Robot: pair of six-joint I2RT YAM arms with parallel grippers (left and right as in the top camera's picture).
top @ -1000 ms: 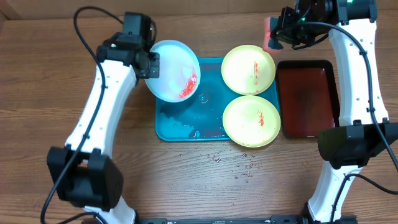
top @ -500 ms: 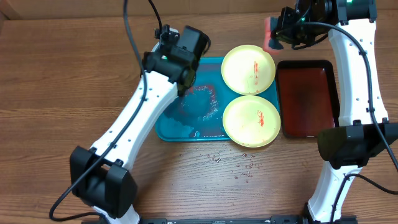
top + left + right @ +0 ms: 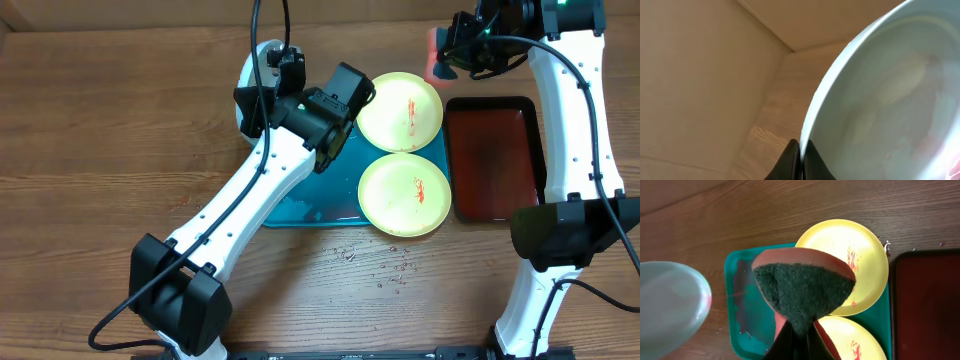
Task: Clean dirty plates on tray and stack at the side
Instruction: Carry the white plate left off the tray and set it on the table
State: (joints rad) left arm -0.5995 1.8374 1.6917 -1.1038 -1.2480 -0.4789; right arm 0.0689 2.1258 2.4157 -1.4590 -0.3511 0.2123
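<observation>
The left claw [image 3: 800, 152] is clamped narrowly on the rim of the white plate [image 3: 880, 100]. The plate is held lifted and tilted over the far left corner of the blue tray [image 3: 300, 208], probably so that it can be presented for wiping. How much red is on it cannot be told. The right claw [image 3: 797, 339] is closed on a sponge [image 3: 802, 287], whose pink soft face is turned outward and poised beyond the tray's far right corner. The far yellow plate [image 3: 400, 110] and the near yellow plate [image 3: 404, 193], both red-smeared, are seen lying on the tray's right side, beside the dark red tray [image 3: 495, 160].
</observation>
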